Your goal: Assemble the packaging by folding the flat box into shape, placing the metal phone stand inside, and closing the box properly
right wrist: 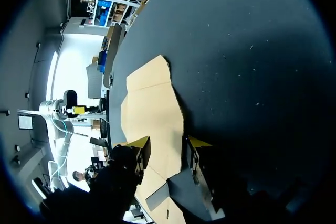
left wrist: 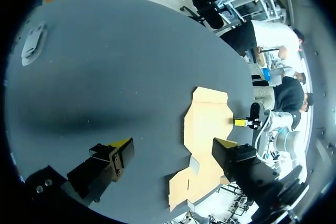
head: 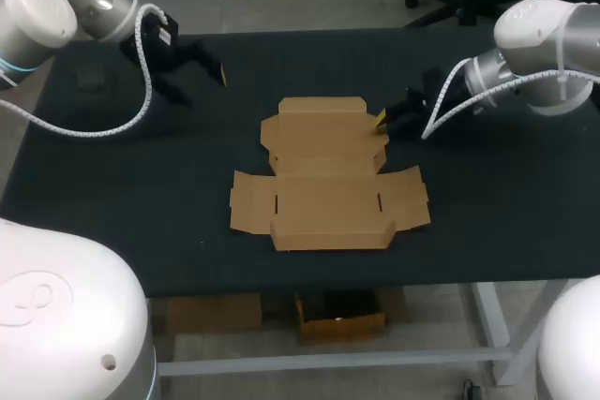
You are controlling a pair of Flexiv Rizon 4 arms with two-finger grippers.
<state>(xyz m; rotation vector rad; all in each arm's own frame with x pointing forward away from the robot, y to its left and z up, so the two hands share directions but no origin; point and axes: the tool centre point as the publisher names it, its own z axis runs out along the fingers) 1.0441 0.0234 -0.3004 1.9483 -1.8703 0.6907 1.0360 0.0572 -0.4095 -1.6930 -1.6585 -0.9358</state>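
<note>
Fingers of the left gripper (left wrist: pixel 173 148) stand wide apart with nothing between them, in the upper left of the head view, well clear of the box (head: pixel 328 185). Those of the right gripper (right wrist: pixel 169 144) are apart too. They straddle the right edge of the box's far panel, just right of centre in the head view, and as far as I can tell are not pinched on the card. The box lies flat and unfolded in the middle of the table (head: pixel 112 194), flaps spread, save perhaps one small flap by the right gripper that looks slightly raised in the right wrist view. A small grey piece far ahead of the left gripper is probably the stand (left wrist: pixel 32 43), well apart from the box. So the task looks barely begun: no wall is up yet, and folding, loading the stand and closing the box are all left to do.
</note>
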